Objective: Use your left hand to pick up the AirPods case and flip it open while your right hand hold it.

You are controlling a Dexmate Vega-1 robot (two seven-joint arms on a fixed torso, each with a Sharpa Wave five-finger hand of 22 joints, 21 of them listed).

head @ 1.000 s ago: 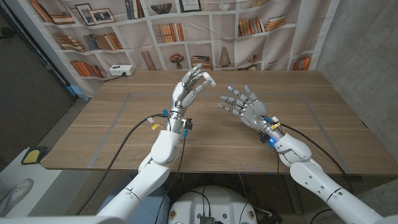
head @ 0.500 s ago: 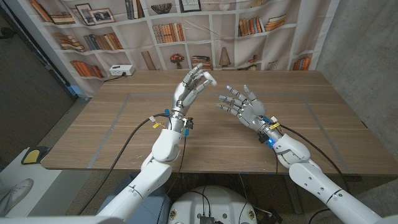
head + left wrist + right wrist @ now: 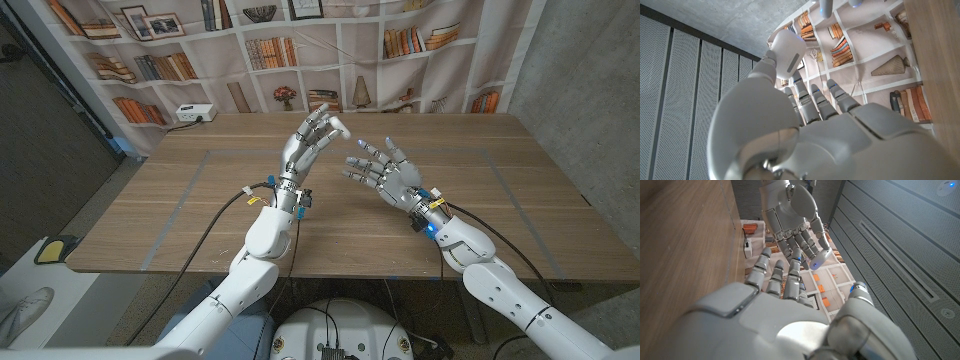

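Bare table (image 3: 200, 200) around hands, seemingly.

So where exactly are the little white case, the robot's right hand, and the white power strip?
AirPods case (image 3: 338, 126), head view, on its white shell at the left hand's fingertips.
Right hand (image 3: 388, 172), head view, on its palm.
Power strip (image 3: 191, 113), head view, on its top face.

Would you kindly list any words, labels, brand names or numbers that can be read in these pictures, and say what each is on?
No text can be read in any view.
Book spines on the printed bookshelf backdrop: too small and blurred to read.
White power strip at the table's far left: no readable marking.
AirPods case held by the left hand: plain white, no visible lettering.
Right hand: no label visible.
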